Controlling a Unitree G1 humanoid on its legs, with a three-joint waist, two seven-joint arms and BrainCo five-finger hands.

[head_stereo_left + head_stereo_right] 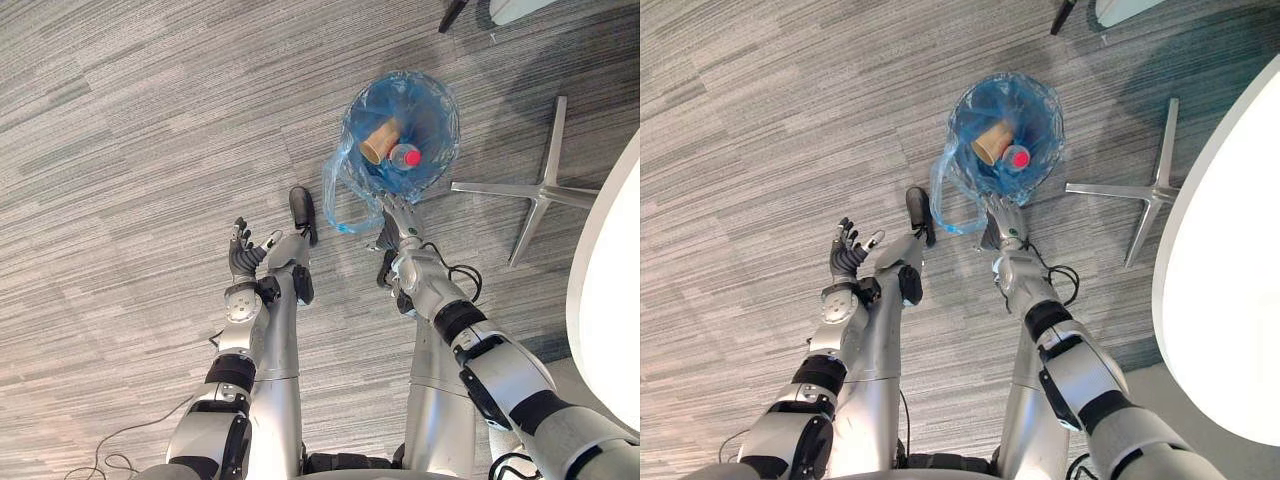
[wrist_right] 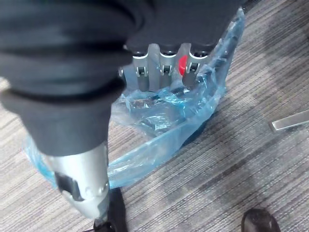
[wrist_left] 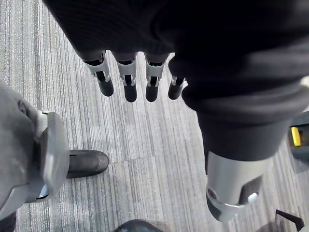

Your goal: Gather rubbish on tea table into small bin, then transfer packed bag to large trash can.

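Observation:
A small bin lined with a blue plastic bag (image 1: 440, 110) stands on the grey carpet ahead of me. Inside lie a brown paper cup (image 1: 378, 142) and a clear bottle with a red cap (image 1: 410, 157). A loose flap of the bag (image 1: 338, 195) hangs down the bin's near side to the floor. My right hand (image 1: 398, 215) reaches to the bag's near rim, open, with its straight fingers (image 2: 164, 67) touching the crumpled plastic (image 2: 164, 111). My left hand (image 1: 243, 255) hovers over bare carpet to the left, open and holding nothing, fingers (image 3: 128, 82) spread.
A silver star-shaped chair base (image 1: 545, 190) lies on the floor right of the bin. The curved edge of a white table (image 1: 1220, 290) runs along the right side. A dark leg (image 1: 452, 12) and a white object (image 1: 520, 8) sit at the far edge.

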